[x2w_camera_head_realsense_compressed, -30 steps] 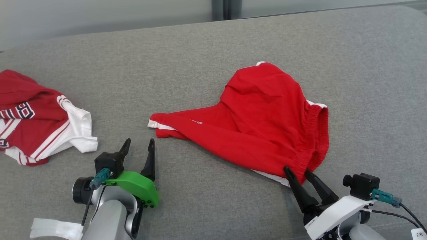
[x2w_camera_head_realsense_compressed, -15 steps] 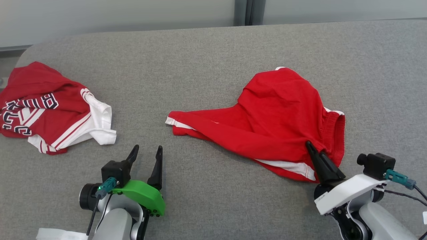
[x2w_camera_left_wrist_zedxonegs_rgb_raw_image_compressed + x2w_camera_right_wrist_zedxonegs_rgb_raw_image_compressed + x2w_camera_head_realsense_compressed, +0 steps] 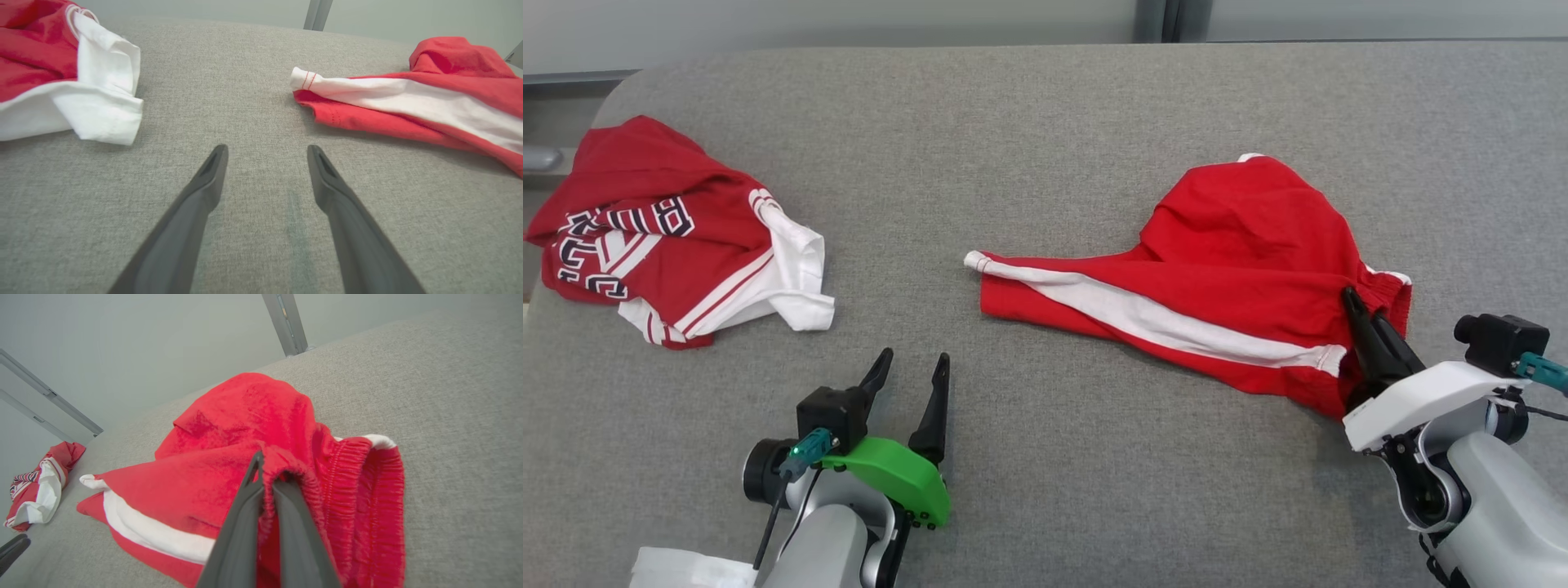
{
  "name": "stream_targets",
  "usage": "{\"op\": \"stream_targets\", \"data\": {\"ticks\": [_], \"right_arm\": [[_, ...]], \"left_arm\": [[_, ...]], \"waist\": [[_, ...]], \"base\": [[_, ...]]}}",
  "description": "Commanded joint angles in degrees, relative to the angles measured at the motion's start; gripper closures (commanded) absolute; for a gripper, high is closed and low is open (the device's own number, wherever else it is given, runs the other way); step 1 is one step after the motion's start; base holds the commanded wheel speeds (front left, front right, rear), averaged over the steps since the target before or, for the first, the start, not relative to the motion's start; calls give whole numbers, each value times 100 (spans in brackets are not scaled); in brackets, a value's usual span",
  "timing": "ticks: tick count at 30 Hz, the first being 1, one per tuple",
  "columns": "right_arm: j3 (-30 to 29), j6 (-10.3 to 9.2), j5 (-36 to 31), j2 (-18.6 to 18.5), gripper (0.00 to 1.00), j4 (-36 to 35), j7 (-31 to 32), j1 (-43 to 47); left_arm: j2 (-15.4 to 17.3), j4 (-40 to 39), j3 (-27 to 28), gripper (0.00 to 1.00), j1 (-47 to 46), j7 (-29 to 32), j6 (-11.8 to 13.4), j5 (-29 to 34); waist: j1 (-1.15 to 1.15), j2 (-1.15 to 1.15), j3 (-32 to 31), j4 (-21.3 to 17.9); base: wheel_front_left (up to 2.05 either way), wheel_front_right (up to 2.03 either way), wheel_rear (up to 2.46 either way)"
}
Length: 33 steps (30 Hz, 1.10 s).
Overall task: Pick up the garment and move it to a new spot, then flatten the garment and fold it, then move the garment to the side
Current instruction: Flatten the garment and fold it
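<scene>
Setting: an indoor lab or test area is indicated, though it cannot be fixed with certainty
Work surface: a wide pad (image 3: pixel 1045 106) covered in plain grey fabric, rounded at one corner
Backdrop: pale frosted panels (image 3: pixel 849 20) are seen, joined by a grey metal post (image 3: pixel 1164 18)

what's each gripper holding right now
Left gripper: open, holding nothing.
Right gripper: shut on the waistband of the red shorts.
</scene>
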Motion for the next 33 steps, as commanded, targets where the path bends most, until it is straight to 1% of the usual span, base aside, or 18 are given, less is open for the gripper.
{"op": "stream_targets", "data": {"ticks": [1,7,8,9,10,13,14,17,21,25,28,33], "right_arm": [[-22,0,-34,-22,100,74,-18,-95],[-306,-1,-344,-4,100,567,-18,-246],[-367,-1,-429,4,91,622,-18,-254],[-439,-1,-503,28,51,668,-17,-252],[-518,-1,-595,53,0,703,-18,-235],[-740,-2,-920,80,0,761,-18,-115],[-740,-2,-920,80,0,761,-18,-115],[-1085,-2,-1362,111,0,735,-18,64],[-1733,-1,-1986,246,0,602,-17,373],[-2260,-1,-2516,489,0,493,-18,663],[-2454,-1,-2791,633,0,335,-17,792],[-2494,-1,-3139,843,0,-194,-18,1067]], "left_arm": [[13,-15,-10,0,-80,6,41,-35],[12,-69,-38,0,-106,6,57,-54],[11,-94,-43,0,-105,6,64,-57],[12,-104,-45,0,-92,6,72,-62],[12,-117,-36,0,-69,6,84,-68],[11,-130,2,0,31,6,98,-95],[11,-130,2,0,31,6,98,-95],[12,-161,52,0,128,6,113,-111],[12,-266,178,0,315,6,162,-130],[12,-297,276,0,487,6,172,-109],[13,-320,339,0,594,6,167,-74],[13,-567,496,0,785,6,214,72]], "waist": [[0,0,59,73],[0,0,72,131],[0,0,62,131],[0,0,42,126],[0,0,13,118],[0,0,-100,77],[0,0,-100,77],[0,0,-235,28],[0,0,-434,-37],[0,0,-587,-85],[0,0,-674,-92],[0,0,-845,-89]], "base": [[0,0,0],[0,0,0],[0,0,0],[0,0,0],[0,0,0],[0,0,0],[0,0,0],[0,0,0],[0,0,0],[0,0,0],[0,0,0],[0,0,0]]}}
